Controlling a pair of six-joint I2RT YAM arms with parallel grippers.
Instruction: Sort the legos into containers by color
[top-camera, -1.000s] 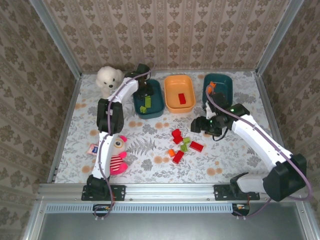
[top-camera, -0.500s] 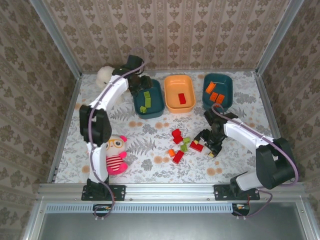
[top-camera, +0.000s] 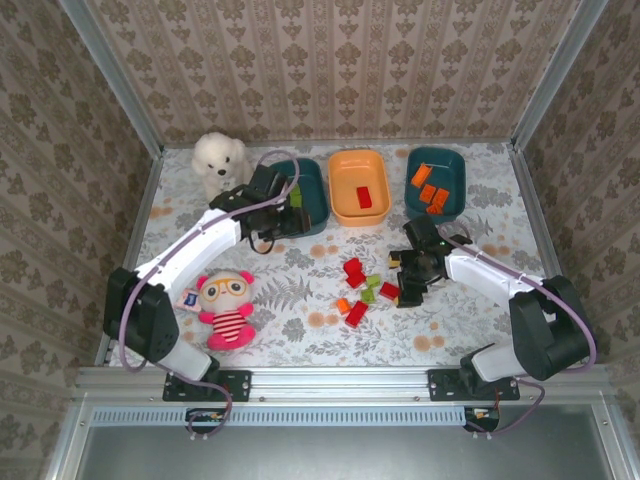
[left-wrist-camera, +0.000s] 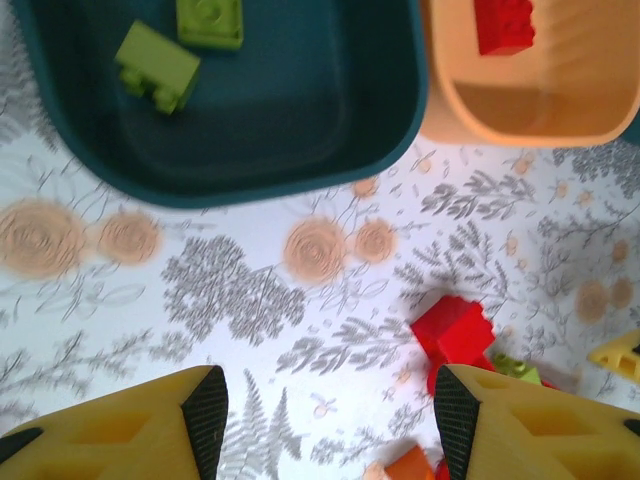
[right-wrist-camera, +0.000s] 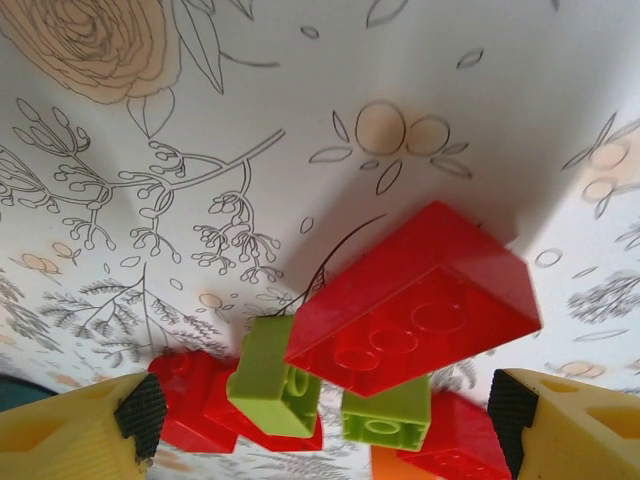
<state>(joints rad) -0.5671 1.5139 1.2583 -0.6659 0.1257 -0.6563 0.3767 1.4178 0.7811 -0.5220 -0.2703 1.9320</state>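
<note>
- Between the pads of my right claw (right-wrist-camera: 325, 415), spread wide and gripping nothing, sits a long red brick (right-wrist-camera: 415, 300). It lies on the table beside two green bricks (right-wrist-camera: 275, 385), and neither pad touches it.
- Out from there is the loose pile (top-camera: 362, 287) on the flowered table (top-camera: 300, 300). It has more red, some green and a small orange bit, all mid-table and well apart from the tubs.
- My read is that this is the reach-and-grasp step for a red one.
- The next move calls for dropping lower, squaring my pads to the brick's sides and closing. Those greens are close to it and could ride along, so I'd want a clean pinch on the red alone.
- After that, it would go to the orange tub (top-camera: 359, 187), where a lone red piece (top-camera: 363, 196) already lies.
- Over to my left claw (left-wrist-camera: 325, 410): the jaws are parted and empty. It hangs above bare table just on the near side of the left teal tub (left-wrist-camera: 300, 110), which holds a green pair (left-wrist-camera: 157, 68).
- The right teal tub (top-camera: 436, 182) holds the orange pieces (top-camera: 430, 190).
- For the left, I judge a green from the pile comes next. Both claws face the same cluster, so it should keep wide of the right one.
</note>
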